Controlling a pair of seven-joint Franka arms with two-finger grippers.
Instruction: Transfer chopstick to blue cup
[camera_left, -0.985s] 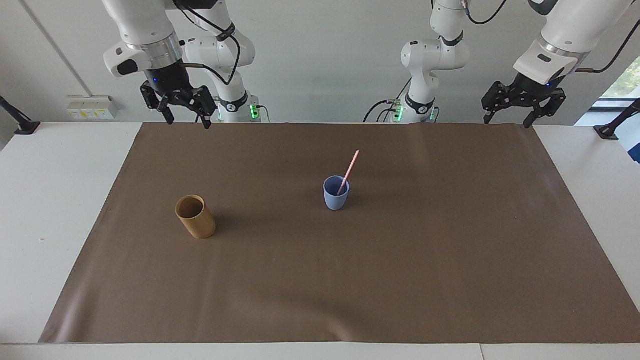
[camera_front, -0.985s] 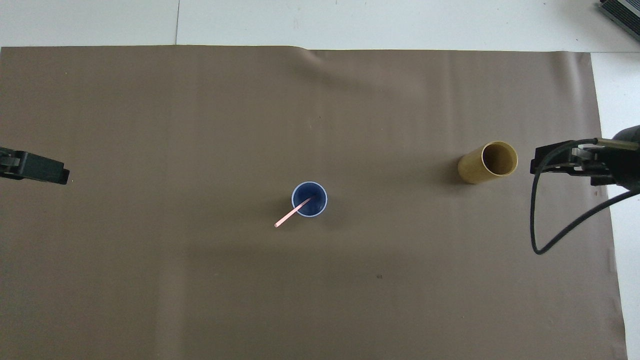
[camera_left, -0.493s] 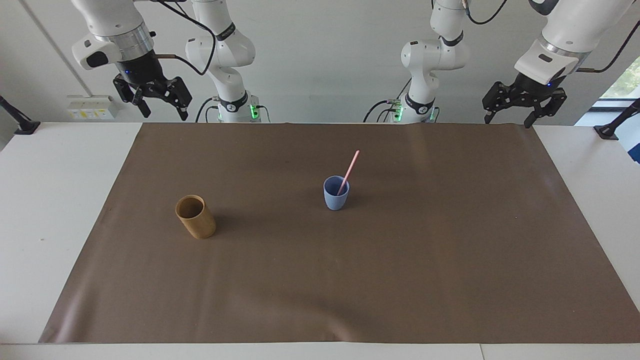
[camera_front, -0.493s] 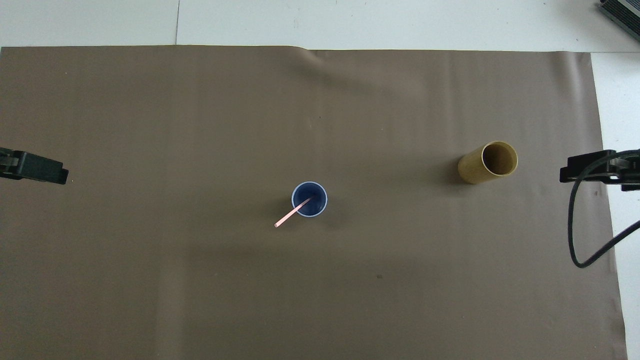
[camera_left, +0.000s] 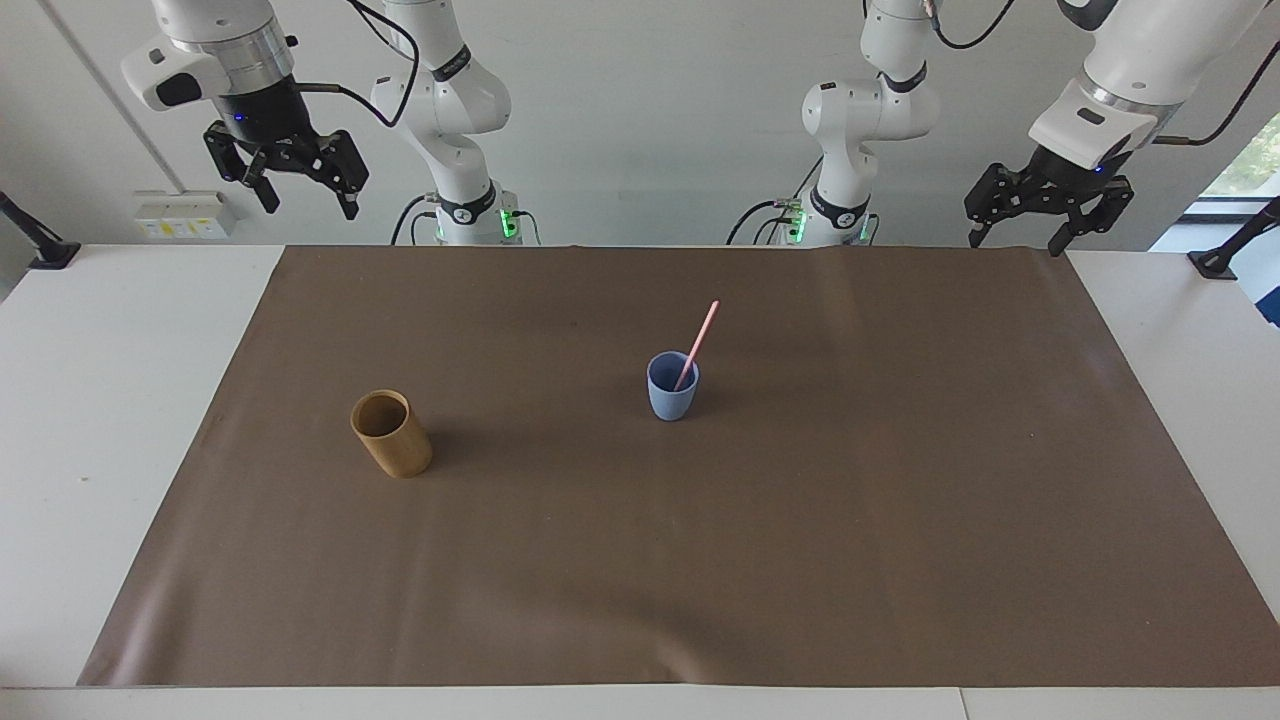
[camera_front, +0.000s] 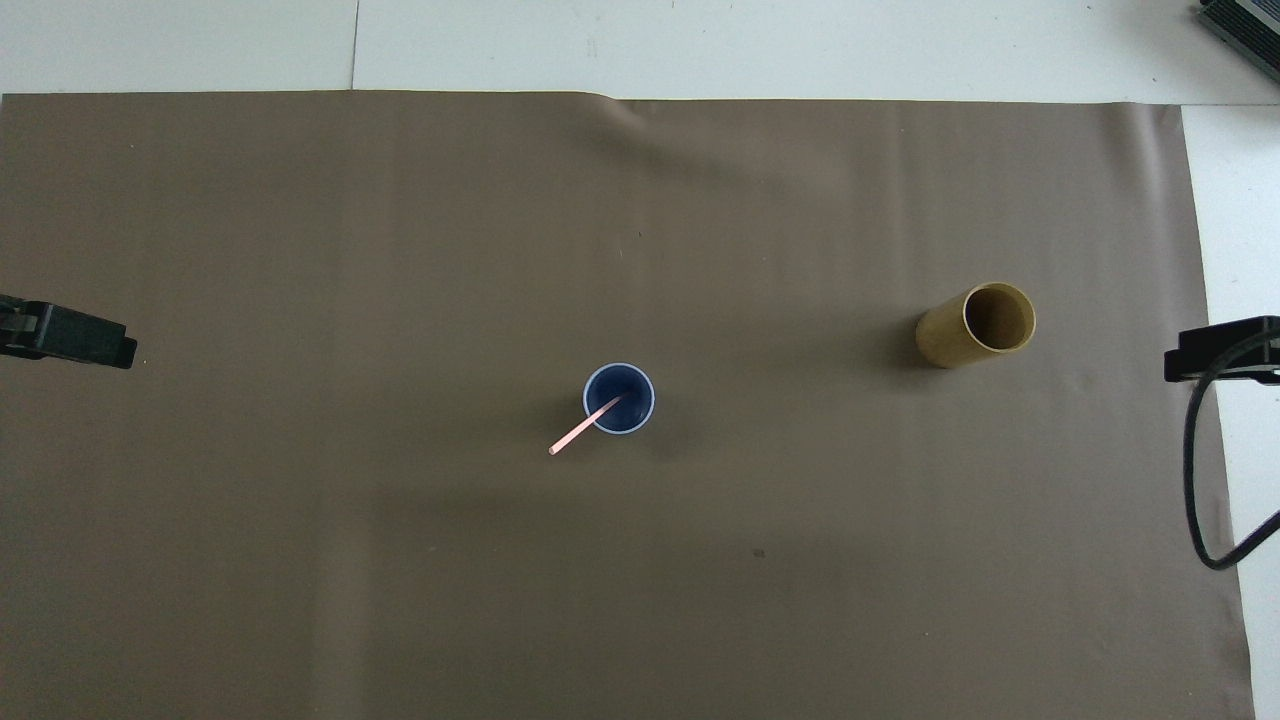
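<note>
— Near mid-frame of the facing view, why does the chopstick (camera_left: 699, 342) lean? 
— Its foot sits in the blue cup (camera_left: 672, 387), so the rim props it. The right gripper (camera_left: 297, 178), upper left, and the left gripper (camera_left: 1047, 205), upper right, hang spread and empty.
— From overhead?
— Same: chopstick (camera_front: 586, 426) in blue cup (camera_front: 619, 398), bamboo cup (camera_front: 975, 325) empty; the transfer looks done.

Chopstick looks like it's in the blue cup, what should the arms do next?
Probably nothing beyond parking. The chopstick stands tilted inside the blue cup, touched by neither gripper. The right gripper and left gripper hang open, high at the table's ends, holding nothing. I'd stop here.
</note>
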